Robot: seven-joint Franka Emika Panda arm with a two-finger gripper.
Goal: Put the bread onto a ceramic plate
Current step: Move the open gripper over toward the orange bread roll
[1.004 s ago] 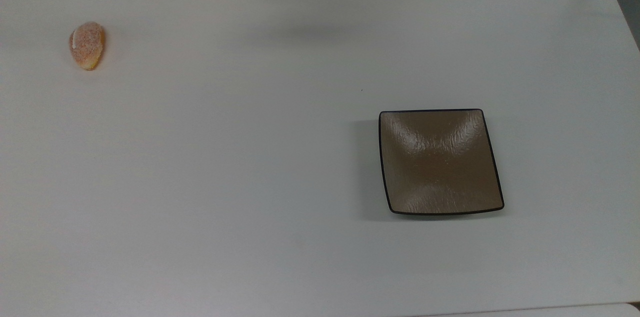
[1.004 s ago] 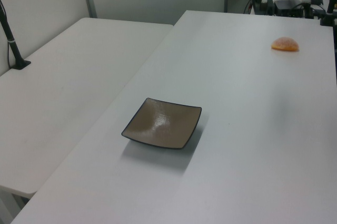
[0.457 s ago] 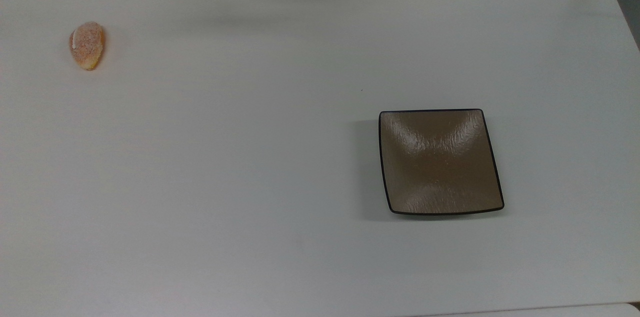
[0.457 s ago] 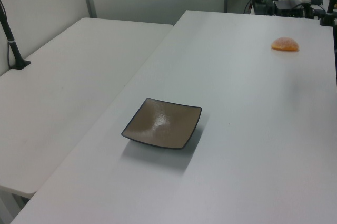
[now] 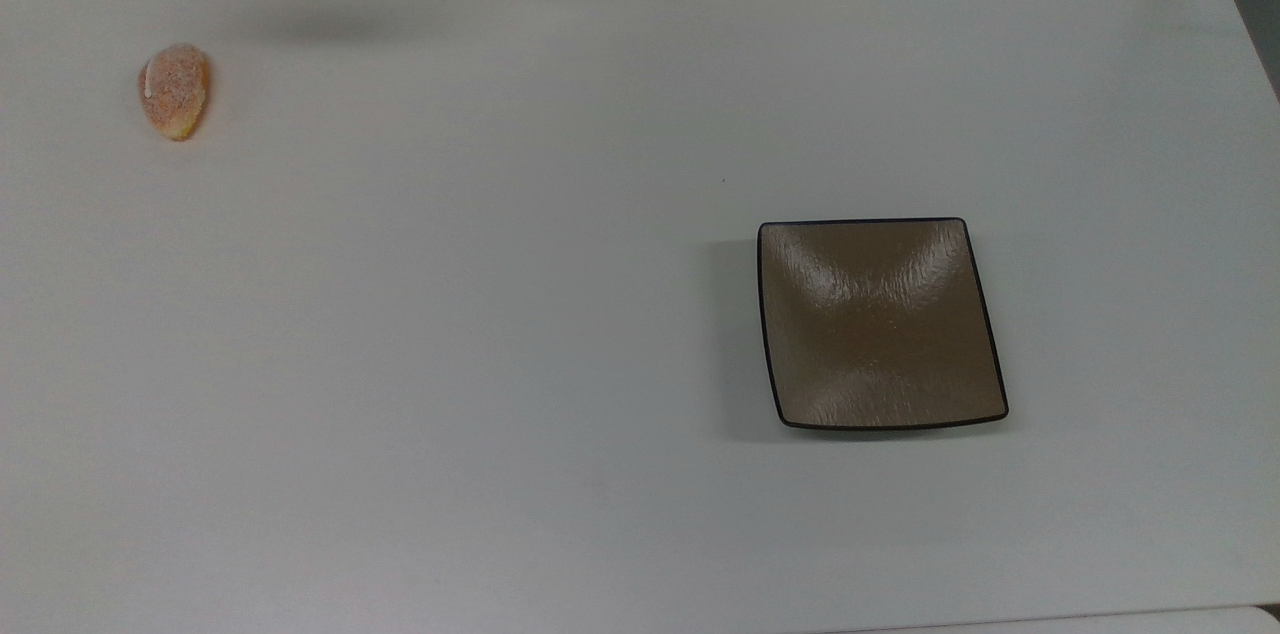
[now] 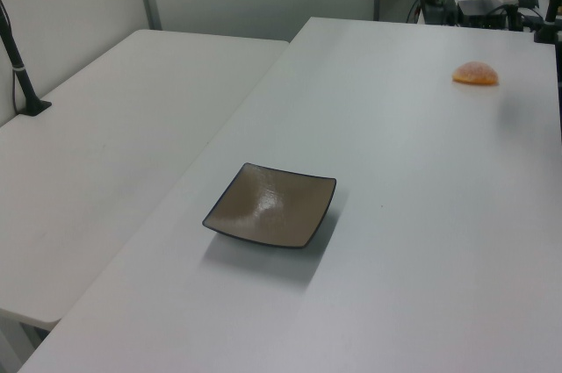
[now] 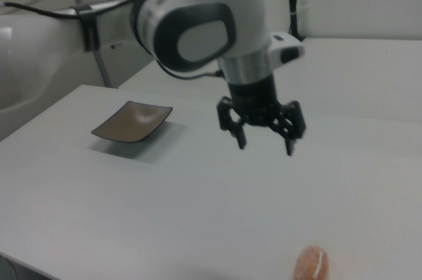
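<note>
Right view is showing the gripper (image 7: 265,141) hanging above the table (image 7: 165,201) with jaws spread, grasping nothing. Bread (image 5: 174,91) is lying near the table's far-left corner in the top view, well apart from the plate (image 5: 880,322).

The top view looks straight down on the surface (image 5: 500,314); left and right views face it obliquely, seemingly from opposite ends, sharing it.

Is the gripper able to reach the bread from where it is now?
Probably yes. The open gripper hangs above the table, and nothing stands between it and the bread, which lies alone, far from the plate.
</note>
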